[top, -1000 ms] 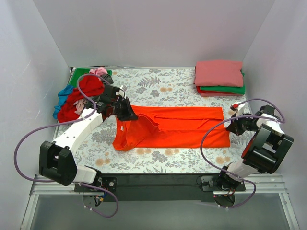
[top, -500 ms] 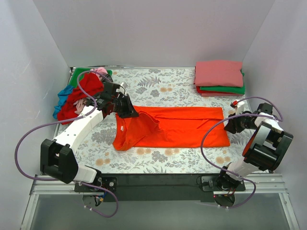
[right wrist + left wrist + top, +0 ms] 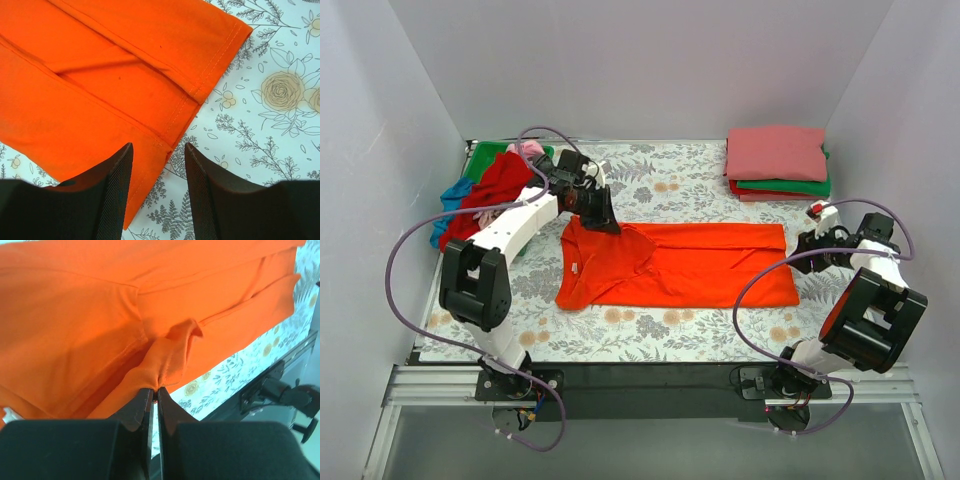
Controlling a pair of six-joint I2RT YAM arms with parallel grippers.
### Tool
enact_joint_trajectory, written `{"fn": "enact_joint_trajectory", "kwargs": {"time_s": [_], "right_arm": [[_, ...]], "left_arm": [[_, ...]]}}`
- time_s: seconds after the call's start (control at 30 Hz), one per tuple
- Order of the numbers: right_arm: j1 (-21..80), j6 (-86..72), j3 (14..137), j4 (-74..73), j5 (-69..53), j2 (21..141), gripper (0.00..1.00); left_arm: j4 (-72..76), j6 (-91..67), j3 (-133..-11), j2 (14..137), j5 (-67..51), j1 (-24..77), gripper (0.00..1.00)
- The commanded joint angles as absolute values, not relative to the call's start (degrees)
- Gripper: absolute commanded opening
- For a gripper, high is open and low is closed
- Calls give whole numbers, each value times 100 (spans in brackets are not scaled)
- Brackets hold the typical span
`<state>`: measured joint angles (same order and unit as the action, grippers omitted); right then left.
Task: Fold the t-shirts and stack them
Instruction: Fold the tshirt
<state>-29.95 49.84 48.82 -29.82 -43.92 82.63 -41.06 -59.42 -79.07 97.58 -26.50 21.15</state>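
A grey floral table cloth (image 3: 670, 180) covers the whole work surface. Across its middle lies 1 bright orange-red t-shirt (image 3: 710, 268), already doubled lengthwise into a long band running left to right, with its left end wider and looser than the rest.

At the far right corner sits 1 neat stack of folded t-shirts (image 3: 775, 152): coral pink on top, with green and deep red edges showing beneath. 3 colours show, but the exact number of shirts cannot be told. At the far left corner is 1 loose pile of unfolded t-shirts (image 3: 485, 195) in a green bin, in 4 visible colours: deep red, blue, dark grey and light pink.

There are 2 arms. The left gripper (image 3: 155, 390) has its jaws closed tight on a bunched pinch of orange cloth at the shirt's far left corner. The right gripper (image 3: 158, 146) hangs just above the shirt's right hem corner with its jaws apart, holding nothing.

The step in hand appears to be tidying the loose left end into the band. To do it well, the pinch should stay firm and travel low, so the cloth lays flat with its edge matching the band's edge. The right gripper could press the hem down to stop the band sliding. Release should wait until the fold lies smooth.
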Motion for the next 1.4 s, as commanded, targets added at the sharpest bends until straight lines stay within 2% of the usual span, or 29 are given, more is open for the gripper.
{"fn": "enact_joint_trajectory", "kwargs": {"time_s": [0.0, 0.4, 1.0, 1.03, 1.1, 1.13, 1.17, 1.2, 1.37], "right_arm": [[-2988, 4983, 4772, -2909, -4588, 8139, 52], [-2971, 5053, 4570, -2918, -4676, 8077, 53], [-2927, 5071, 4509, -2935, -4772, 7989, 53], [-2918, 5080, 4500, -2927, -4772, 7972, 53], [-2909, 5080, 4491, -2936, -4772, 7945, 53], [-2900, 5080, 4491, -2953, -4772, 7928, 53], [-2892, 5089, 4474, -2953, -4781, 7919, 53], [-2883, 5098, 4474, -2979, -4773, 7910, 53], [-2734, 5124, 4474, -3050, -4650, 7787, 53]], "left_arm": [[-4175, -5002, -8410, 9966, -3207, 2092, 0], [-4140, -3595, -9140, 10845, -3972, 2100, 0], [-3920, -3357, -9290, 11460, -3639, 2092, 0], [-3920, -3366, -9316, 11522, -3578, 2092, 2], [-3885, -3602, -9378, 11688, -3385, 2092, 13], [-3867, -3664, -9395, 11733, -3271, 2083, 27], [-3841, -3778, -9483, 11768, -2948, 2083, 45], [-3850, -3858, -9544, 11821, -2866, 2092, 53], [-3422, -4481, -9958, 11420, -1278, 2092, 59]]}}
